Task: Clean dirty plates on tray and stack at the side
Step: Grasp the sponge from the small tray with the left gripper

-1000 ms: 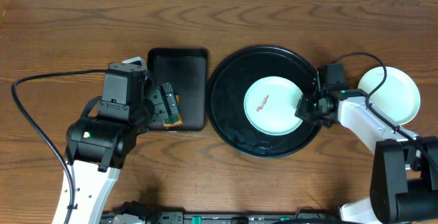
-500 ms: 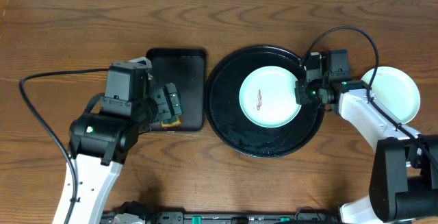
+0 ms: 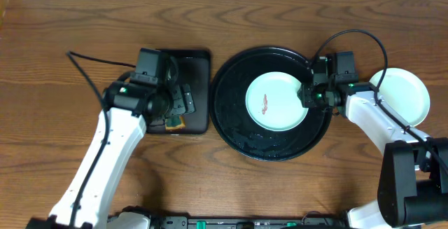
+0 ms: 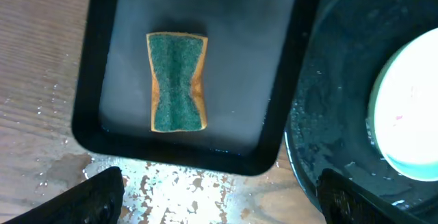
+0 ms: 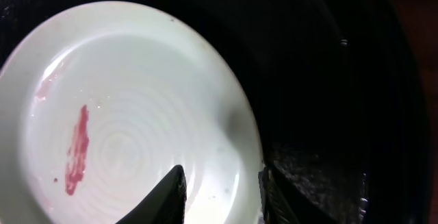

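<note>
Right wrist | plate [image 5: 130, 114] rim sits inside right gripper [image 5: 220, 172] gap | jaws partly parted | plate lies in tray [image 5: 328, 80]

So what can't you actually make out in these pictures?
Sponge: overhead, mostly hidden under the left gripper.
Side plate: overhead, lower edge under the right arm; one plate or a stack, cannot tell.
Smeared plate: cut off by the left and bottom edges in the right wrist view.
</note>
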`<state>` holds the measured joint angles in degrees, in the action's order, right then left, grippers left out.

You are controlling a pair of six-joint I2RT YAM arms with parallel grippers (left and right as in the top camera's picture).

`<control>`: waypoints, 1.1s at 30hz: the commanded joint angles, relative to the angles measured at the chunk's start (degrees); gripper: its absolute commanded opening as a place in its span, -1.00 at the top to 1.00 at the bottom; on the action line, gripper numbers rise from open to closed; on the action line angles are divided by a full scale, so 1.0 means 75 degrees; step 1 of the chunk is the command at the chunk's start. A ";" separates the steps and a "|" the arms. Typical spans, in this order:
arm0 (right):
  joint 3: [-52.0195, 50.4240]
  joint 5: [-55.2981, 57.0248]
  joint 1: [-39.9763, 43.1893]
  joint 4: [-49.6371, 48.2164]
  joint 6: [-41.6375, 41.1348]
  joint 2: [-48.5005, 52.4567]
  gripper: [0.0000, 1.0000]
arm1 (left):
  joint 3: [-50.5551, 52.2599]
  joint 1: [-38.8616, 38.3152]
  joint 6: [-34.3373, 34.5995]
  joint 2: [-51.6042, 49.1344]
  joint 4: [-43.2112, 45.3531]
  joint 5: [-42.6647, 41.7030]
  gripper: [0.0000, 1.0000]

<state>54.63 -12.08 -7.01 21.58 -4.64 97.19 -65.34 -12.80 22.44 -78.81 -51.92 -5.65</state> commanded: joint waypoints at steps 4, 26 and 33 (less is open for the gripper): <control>-0.0006 0.0664 -0.0020 -0.0172 -0.0175 0.0775 0.38 | 0.0070 0.0026 -0.0265 -0.0889 0.0195 0.0085 -0.79; 0.0009 0.0114 -0.0023 -0.0134 -0.0291 0.0571 0.98 | 0.0070 0.0026 -0.0303 -0.4287 0.1693 0.0831 0.81; 0.0009 0.0114 -0.0023 -0.0137 -0.0291 0.0571 0.98 | -0.0154 0.0026 -0.0306 -0.4112 0.1422 0.0600 0.85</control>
<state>55.22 -10.94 -6.61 20.36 -6.11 102.48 -65.95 -12.53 20.64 -108.51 -40.07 0.64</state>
